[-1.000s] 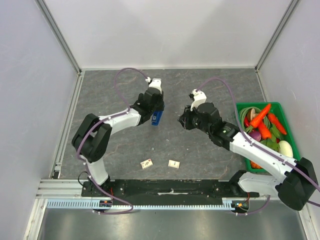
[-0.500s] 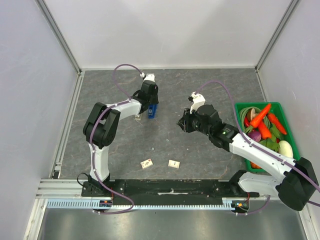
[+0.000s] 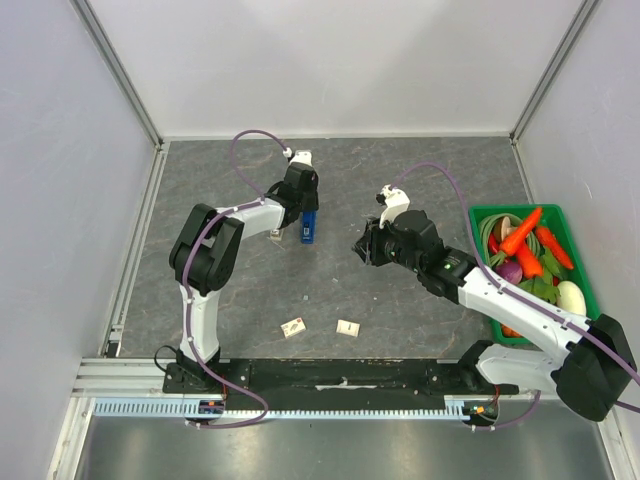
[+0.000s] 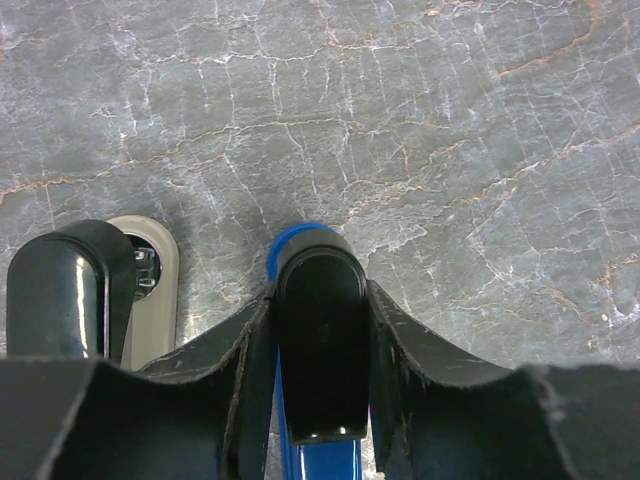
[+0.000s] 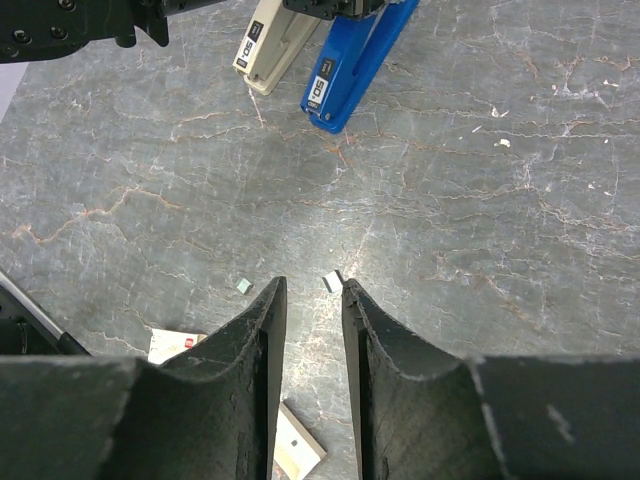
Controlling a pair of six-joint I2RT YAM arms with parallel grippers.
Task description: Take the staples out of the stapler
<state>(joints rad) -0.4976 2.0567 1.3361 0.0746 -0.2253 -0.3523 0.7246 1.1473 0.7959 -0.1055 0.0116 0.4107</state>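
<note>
Two staplers stand side by side on the grey table. The blue stapler (image 3: 309,229) with a black end (image 4: 320,340) sits between my left gripper's (image 3: 304,212) jaws, which are opening. The cream stapler (image 3: 276,235) lies just to its left, touching the table (image 4: 145,290). Both staplers show at the top of the right wrist view, blue (image 5: 355,60) and cream (image 5: 270,45). My right gripper (image 3: 361,248) hovers to the right of them, open and empty (image 5: 312,290). Two tiny pale bits (image 5: 332,282) (image 5: 243,286) lie on the table by its fingertips.
Two small white boxes (image 3: 293,327) (image 3: 347,327) lie near the front middle of the table. A green bin (image 3: 581,262) of toy vegetables stands at the right edge. White walls enclose the table on three sides.
My left arm has folded up and its gripper has shifted back and left with the blue stapler, then down a little. My right gripper has barely moved.
</note>
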